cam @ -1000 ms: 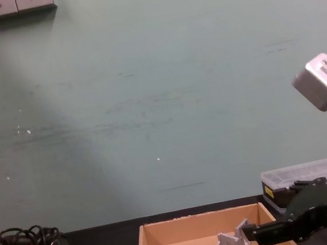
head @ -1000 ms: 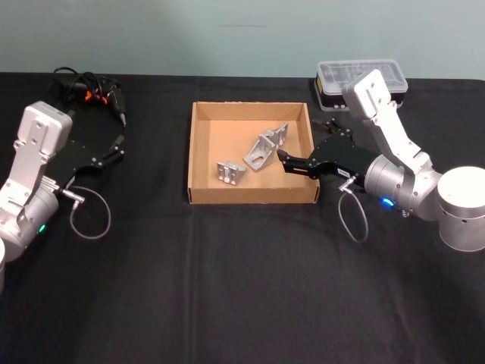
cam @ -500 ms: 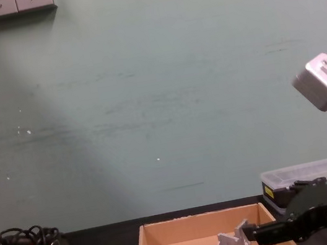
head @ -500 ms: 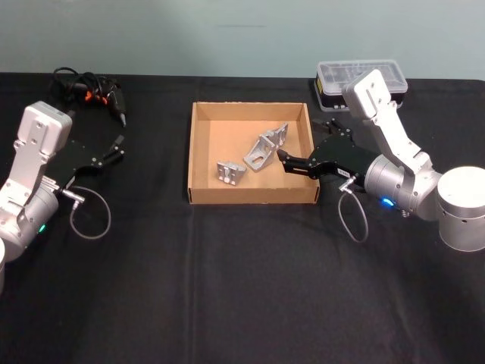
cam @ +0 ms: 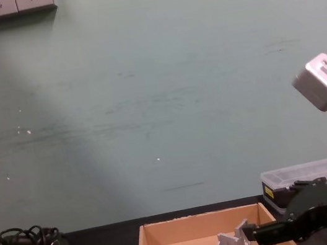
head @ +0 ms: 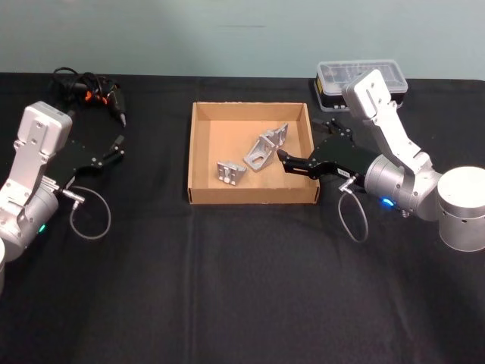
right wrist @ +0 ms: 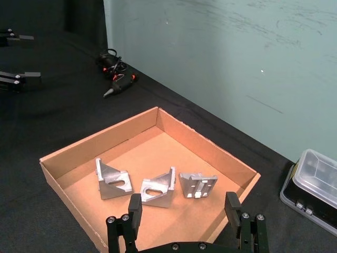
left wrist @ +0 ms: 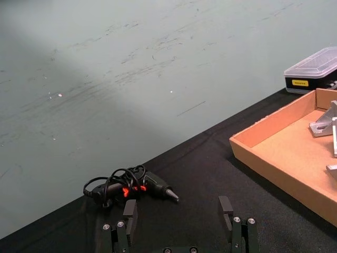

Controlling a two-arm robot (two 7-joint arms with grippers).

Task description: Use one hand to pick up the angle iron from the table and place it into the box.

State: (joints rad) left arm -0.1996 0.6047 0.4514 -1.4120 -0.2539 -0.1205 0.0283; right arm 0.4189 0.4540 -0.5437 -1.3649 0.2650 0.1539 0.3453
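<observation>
A: Head view is giving you the box [head: 198, 152] sitting mid-table [head: 227, 288], and your right gripper [head: 283, 160] is reaching over its right wall, fingertips hanging just inside above the floor.

B: Is it carrying anything?

A: No, you're looking at spread fingers with nothing between them. The right wrist view is showing the two black fingers [right wrist: 135, 210] wide apart over the near edge of the tray.

B: And the angle irons?

A: Three are lying inside the box. In the right wrist view you're seeing one bracket [right wrist: 111, 178] toward one side, a second bracket [right wrist: 158, 188] in the middle, and a third bracket [right wrist: 198, 184] just beside it. From the head view, the one nearest your fingertips [head: 258, 154] is sitting close to the gripper but apart from it.

B: What's the other arm doing?

A: Your left gripper [head: 117, 148] is hovering out over the left of the table, well apart from the box. The left wrist view is showing its fingers [left wrist: 226, 206] parted and holding nothing.

B: Anything else around?

A: A black tool with a tangled cord [head: 91, 92] is lying at the far left, and a clear-lidded case [head: 361, 77] is sitting behind the box's right corner, near your right arm.
</observation>
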